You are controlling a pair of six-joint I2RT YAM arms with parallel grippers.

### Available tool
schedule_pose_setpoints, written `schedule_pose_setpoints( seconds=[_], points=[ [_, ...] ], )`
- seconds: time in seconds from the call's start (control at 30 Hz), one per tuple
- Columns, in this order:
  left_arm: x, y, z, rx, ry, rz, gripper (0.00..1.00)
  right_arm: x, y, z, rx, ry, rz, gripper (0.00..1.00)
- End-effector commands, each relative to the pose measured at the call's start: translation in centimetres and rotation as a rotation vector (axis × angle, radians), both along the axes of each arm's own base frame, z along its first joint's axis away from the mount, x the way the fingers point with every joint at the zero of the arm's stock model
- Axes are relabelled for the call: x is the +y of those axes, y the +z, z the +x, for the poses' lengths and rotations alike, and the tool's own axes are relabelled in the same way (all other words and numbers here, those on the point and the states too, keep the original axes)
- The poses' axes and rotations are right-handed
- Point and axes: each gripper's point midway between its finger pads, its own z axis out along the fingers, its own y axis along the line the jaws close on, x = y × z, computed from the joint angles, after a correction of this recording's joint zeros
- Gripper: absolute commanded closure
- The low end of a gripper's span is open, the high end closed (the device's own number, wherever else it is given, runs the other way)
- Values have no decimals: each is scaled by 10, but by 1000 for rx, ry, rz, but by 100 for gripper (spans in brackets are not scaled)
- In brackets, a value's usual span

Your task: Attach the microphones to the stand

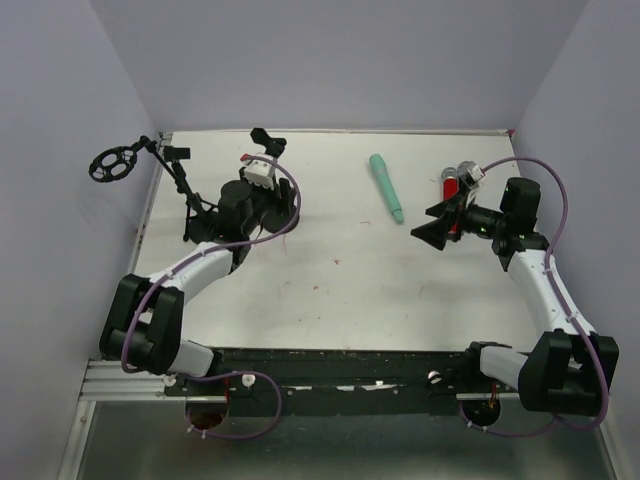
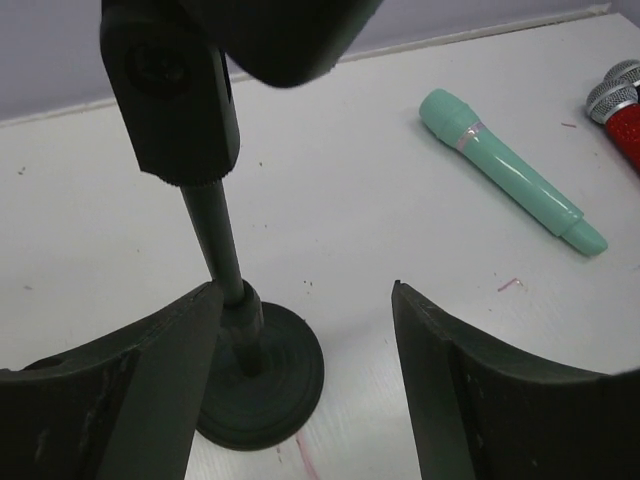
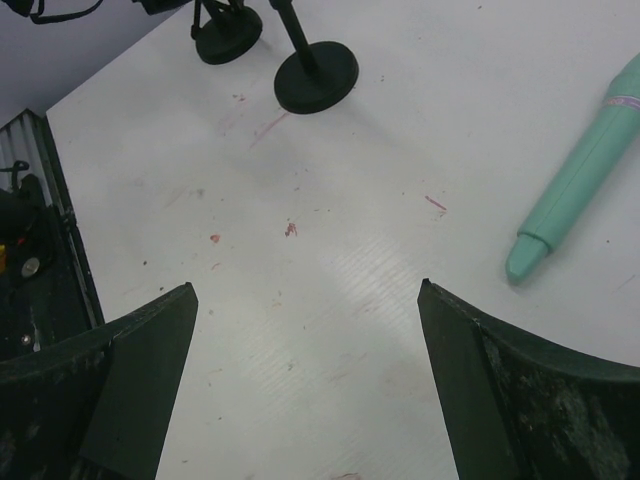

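The black stand has a round base (image 2: pixel 262 378), a thin pole (image 2: pixel 213 232) and a clip holder (image 2: pixel 176 98) on top; from above its clip (image 1: pixel 268 141) stands at the back left. My left gripper (image 2: pixel 305 300) is open, with its left finger right beside the pole low down; whether they touch is unclear. The mint-green microphone (image 1: pixel 386 188) lies flat at the back middle, and also shows in the left wrist view (image 2: pixel 508 168) and the right wrist view (image 3: pixel 582 168). The red microphone (image 1: pixel 450 186) and the black microphone (image 1: pixel 466 174) lie side by side just behind my right gripper (image 1: pixel 437 228), which is open and empty above the table.
A second black stand (image 1: pixel 186 200) with a round pop filter (image 1: pixel 114 163) stands at the far left edge; its base (image 3: pixel 228 40) sits close to the first stand's base (image 3: pixel 316 78). Purple walls close in the white table (image 1: pixel 330 290) on three sides.
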Motion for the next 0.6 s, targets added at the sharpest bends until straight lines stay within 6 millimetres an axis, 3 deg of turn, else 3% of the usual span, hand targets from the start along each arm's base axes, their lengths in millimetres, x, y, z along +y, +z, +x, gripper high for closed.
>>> schedule_pose_setpoints(
  seconds=[0.0,0.37,0.5,0.57],
  points=[
    [4,24,23,-126,6,33,28,4,10,-5,-34,32,-4,0],
    [1,36,37,-215,2,32,53,3,9,-3,-33,16,-14,0],
    [0,42,36,-239,-12,43,76,3,9,-3,-35,17,-15,0],
    [-2,45,32,-248,-28,44,96,3,9,-3,-37,16,-16,0]
  ],
)
